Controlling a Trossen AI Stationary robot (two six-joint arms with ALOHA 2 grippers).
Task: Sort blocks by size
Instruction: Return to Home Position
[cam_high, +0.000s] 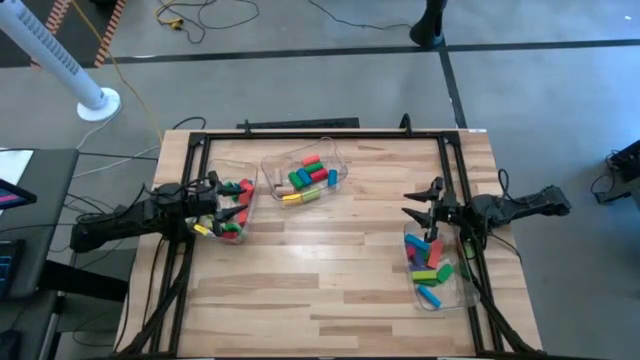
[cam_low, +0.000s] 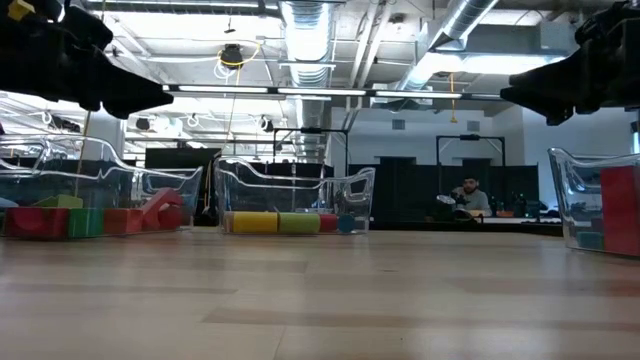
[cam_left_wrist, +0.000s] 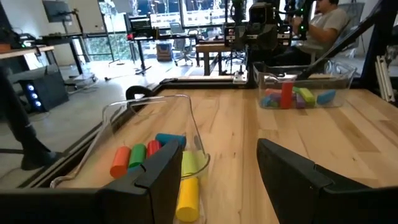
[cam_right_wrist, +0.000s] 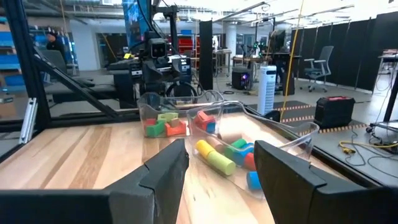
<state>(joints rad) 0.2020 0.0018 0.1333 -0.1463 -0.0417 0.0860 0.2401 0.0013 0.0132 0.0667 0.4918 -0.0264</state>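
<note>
The left tool (cam_high: 222, 203) hovers over the left bin (cam_high: 228, 167) at the table's (cam_high: 320, 270) left edge, its fingers spread wide with nothing between them. The right tool (cam_high: 420, 212) hangs just beside the far end of the right bin (cam_high: 452, 292), likewise wide apart and empty. The blocks (cam_high: 308, 176) lie in these two bins and in a third bin (cam_high: 338, 155) near the far middle.

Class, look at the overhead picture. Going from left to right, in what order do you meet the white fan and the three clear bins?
white fan → left bin → middle bin → right bin
</note>
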